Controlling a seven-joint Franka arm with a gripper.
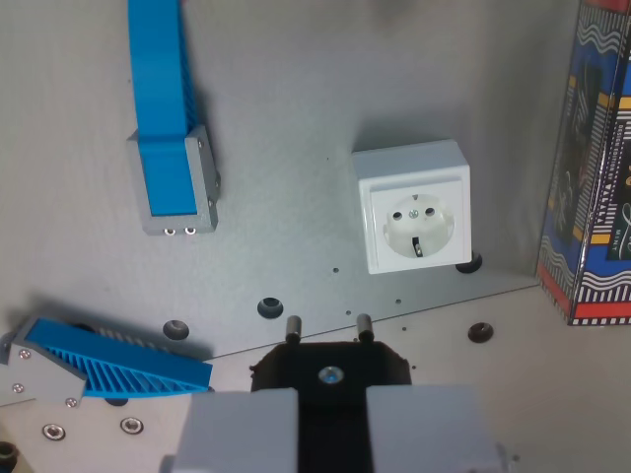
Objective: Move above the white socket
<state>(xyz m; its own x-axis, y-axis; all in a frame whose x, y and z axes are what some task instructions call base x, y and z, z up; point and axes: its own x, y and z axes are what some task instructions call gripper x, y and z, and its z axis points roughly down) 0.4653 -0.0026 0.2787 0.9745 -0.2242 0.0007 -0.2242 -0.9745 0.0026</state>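
Observation:
The white socket stands on the grey metal plate, right of centre in the wrist view, with its round face turned toward the camera. My gripper is at the bottom edge, below and to the left of the socket. Its two grey fingers are shut on a black plug. The plug's two metal pins point up the picture toward the plate. The plug is well apart from the socket.
A blue ribbed part with a grey end block lies at the upper left. A second blue ribbed part lies at the lower left. A tall patterned box stands at the right edge. The plate has several screw holes.

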